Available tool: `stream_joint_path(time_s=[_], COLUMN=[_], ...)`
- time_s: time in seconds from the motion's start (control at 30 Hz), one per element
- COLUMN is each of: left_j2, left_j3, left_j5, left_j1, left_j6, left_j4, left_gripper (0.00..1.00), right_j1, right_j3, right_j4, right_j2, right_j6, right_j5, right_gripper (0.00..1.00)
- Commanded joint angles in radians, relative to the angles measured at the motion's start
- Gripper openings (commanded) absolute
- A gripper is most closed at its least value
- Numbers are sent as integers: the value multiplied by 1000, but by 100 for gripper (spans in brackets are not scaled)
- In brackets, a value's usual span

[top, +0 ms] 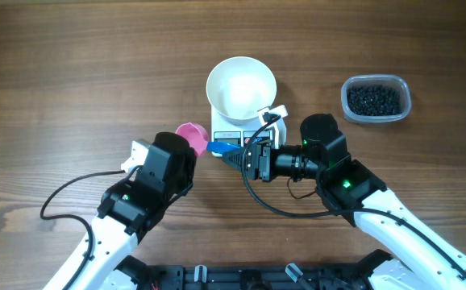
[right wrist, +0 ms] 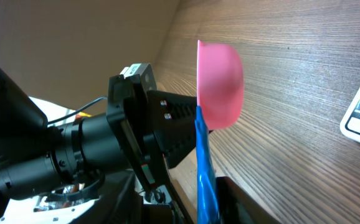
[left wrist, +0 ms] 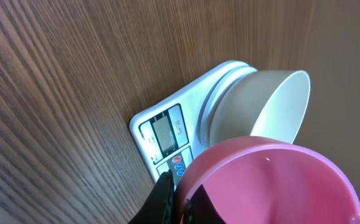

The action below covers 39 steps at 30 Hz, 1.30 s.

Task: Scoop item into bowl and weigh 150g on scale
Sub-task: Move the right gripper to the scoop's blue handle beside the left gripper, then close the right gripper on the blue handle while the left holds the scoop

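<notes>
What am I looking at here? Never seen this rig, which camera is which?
Two robot arms work at a wooden table. One picture looks down from overhead; the other two come from cameras on each wrist. A white bowl sits on a small scale, and a clear tub of black beads stands to the right. The left gripper is shut on a pink scoop. Its blue handle reaches the right gripper; whether that one grips it isn't clear.
</notes>
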Motion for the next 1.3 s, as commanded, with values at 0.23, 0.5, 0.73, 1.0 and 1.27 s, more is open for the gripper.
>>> stream_joint_path(time_s=[0.23,0.5,0.73,1.0,1.27], left_j2=[5,5,5,5,5], left_j3=[4,4,4,4,4], left_j5=[8,9,8,8,8], left_j1=[-73,-82,-111,-111,-111], left_j6=[-29,-28,-27,-14,-5], left_j4=[37,37,17,-13,-12], left_gripper=[4,4,4,4,4], right_j1=[5,87,109,109,109], right_j3=[13,13,13,13,13], right_j4=[6,10,29,27,20], right_j2=[5,5,5,5,5], right_j6=[24,23,25,22,21], right_j5=[80,193,230,237,217], right_gripper=[35,30,25,27,26])
